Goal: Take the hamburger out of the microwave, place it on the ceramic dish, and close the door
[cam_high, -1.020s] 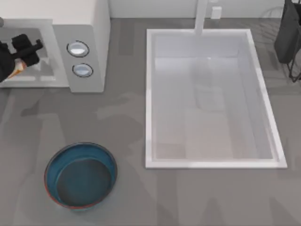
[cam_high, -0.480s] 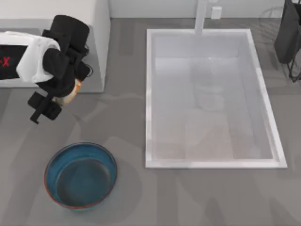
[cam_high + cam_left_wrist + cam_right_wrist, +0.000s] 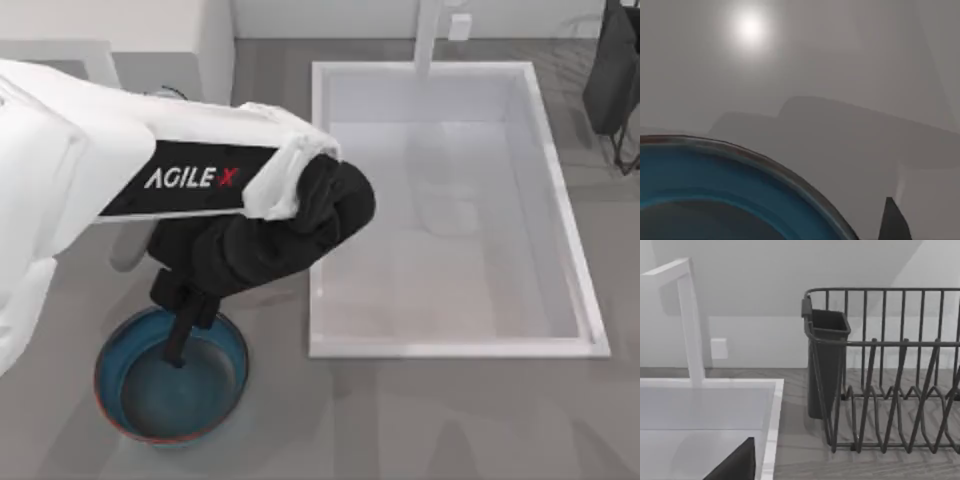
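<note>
top: overhead | left wrist: close above ceramic dish (image 3: 740, 175), probably | right wrist: sink (image 3: 710, 410)

The ceramic dish (image 3: 115, 345) has a glossy blue glaze with a duller reddish-brown rim, and its inside looks smooth and darker. The sink (image 3: 455, 348) is smooth white with a soft sheen. The table (image 3: 420, 420) is slightly shiny grey, faintly mottled. The dish rack (image 3: 890, 390) is thin dark wire, its cup (image 3: 826, 355) matt dark plastic.
</note>
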